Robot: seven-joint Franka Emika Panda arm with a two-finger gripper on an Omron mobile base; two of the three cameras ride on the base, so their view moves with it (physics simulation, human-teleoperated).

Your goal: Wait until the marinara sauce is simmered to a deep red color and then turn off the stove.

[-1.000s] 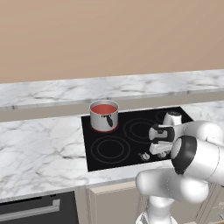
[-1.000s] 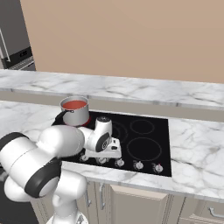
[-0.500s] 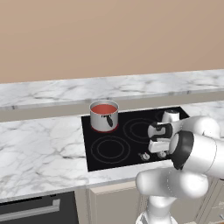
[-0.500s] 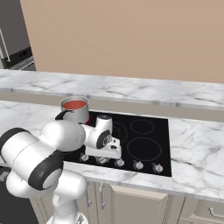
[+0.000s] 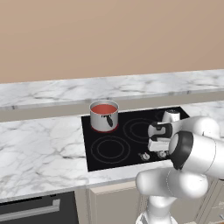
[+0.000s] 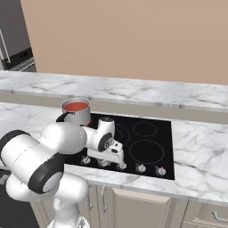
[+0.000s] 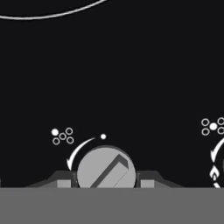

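The marinara sauce (image 5: 104,108) (image 6: 75,107) is a flat orange-red disc in a small steel saucepan (image 5: 104,119) (image 6: 77,116) on the back left burner of the stove (image 5: 127,146) (image 6: 149,149). My gripper (image 5: 154,152) (image 6: 111,160) (image 7: 105,179) points down at the knob row along the stove's front edge. In the hand view its two dark fingertips (image 7: 63,179) press against either side of a round silver knob (image 7: 105,168), so it is shut on that knob. The knob's ridge lies slanted.
More silver knobs (image 6: 140,168) run along the front edge to the right of my hand. Marble counter (image 5: 39,148) flanks the stove, with a raised ledge (image 6: 133,91) behind. A dark oven front (image 5: 35,212) sits below left.
The arm's elbow has shifted slightly. The hand stays low at the knob row, and the saucepan and sauce look the same.
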